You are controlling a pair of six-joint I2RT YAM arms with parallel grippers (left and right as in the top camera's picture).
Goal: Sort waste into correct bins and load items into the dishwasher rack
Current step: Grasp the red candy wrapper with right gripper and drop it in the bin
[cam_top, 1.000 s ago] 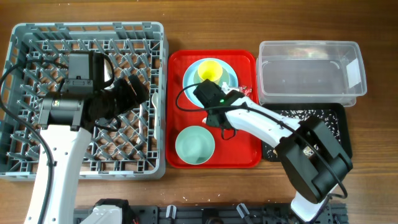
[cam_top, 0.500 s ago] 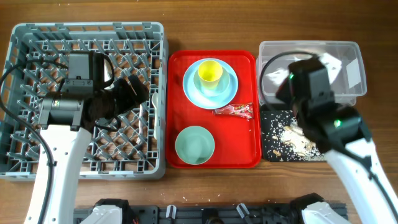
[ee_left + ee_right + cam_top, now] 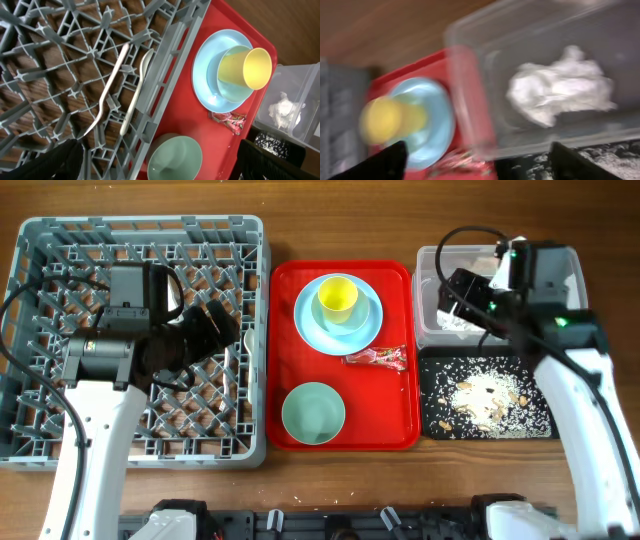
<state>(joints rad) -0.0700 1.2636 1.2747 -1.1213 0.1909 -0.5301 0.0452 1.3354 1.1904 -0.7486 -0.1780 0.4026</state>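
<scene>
Crumpled white napkin (image 3: 560,97) now lies loose on the floor of the clear tub (image 3: 428,290); a second ago that tub looked bare and my right arm was stretched over the red tray (image 3: 400,430) beside the plate. The right gripper (image 3: 482,162) has since swung across and hangs over the tub, fingers spread wide with nothing between them, so I read the napkin drop as done. Wrist view is motion-blurred, arm probably not settled. Just below, the black tray (image 3: 540,425) holds the food scraps (image 3: 485,395), uncovered now the arm is off it. Snack wrapper (image 3: 377,357) has shifted nearer me on the red tray, right of the pale blue plate (image 3: 310,320); likely my next waste pick. Yellow cup (image 3: 338,296) sits tilted on the plate, mint-green bowl (image 3: 313,411) nearer me, none of them loaded yet. Fork (image 3: 107,95) and spoon (image 3: 137,90) lie in the dishwasher rack (image 3: 30,240). Left gripper (image 3: 222,328) is unchanged over the rack's right side, wide open, empty.
</scene>
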